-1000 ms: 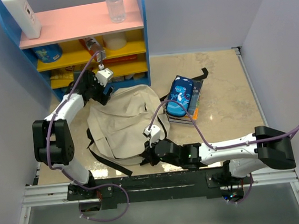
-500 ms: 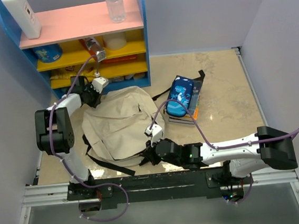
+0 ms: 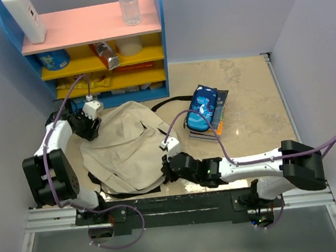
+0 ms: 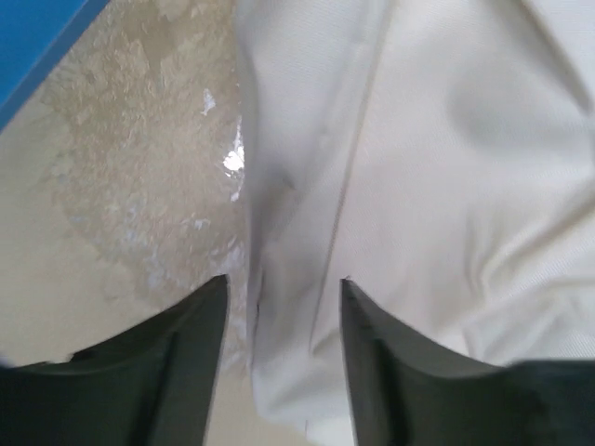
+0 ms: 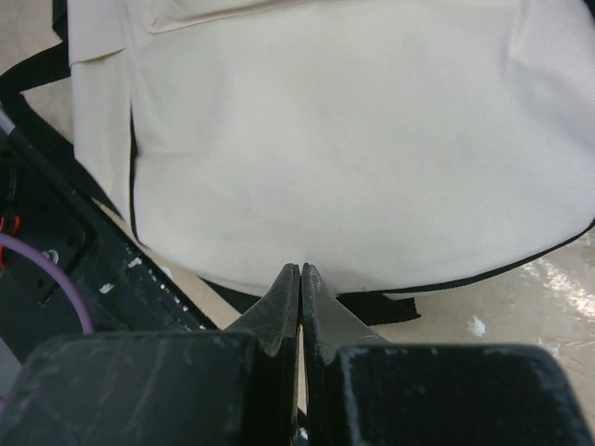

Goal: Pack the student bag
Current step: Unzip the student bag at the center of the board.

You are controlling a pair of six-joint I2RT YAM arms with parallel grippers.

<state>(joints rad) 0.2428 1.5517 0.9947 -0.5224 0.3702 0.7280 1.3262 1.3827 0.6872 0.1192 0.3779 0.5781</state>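
Lying flat at the near left, the big soft cream canvas student bag looks unpacked. The blue zip pencil case waits at its right. The left gripper is spread over the bag's far left edge. The right gripper is pressed together at its near edge.

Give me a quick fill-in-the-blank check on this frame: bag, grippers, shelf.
1. The right gripper, at the student bag's near edge, has its jaws ____.
2. The left gripper has its jaws ____ over the bag's edge.
3. The pencil case to the right of the bag is ____.
4. On the shelf, the clear bottle stands on the ____ top board.
Missing words: shut; open; blue; pink.
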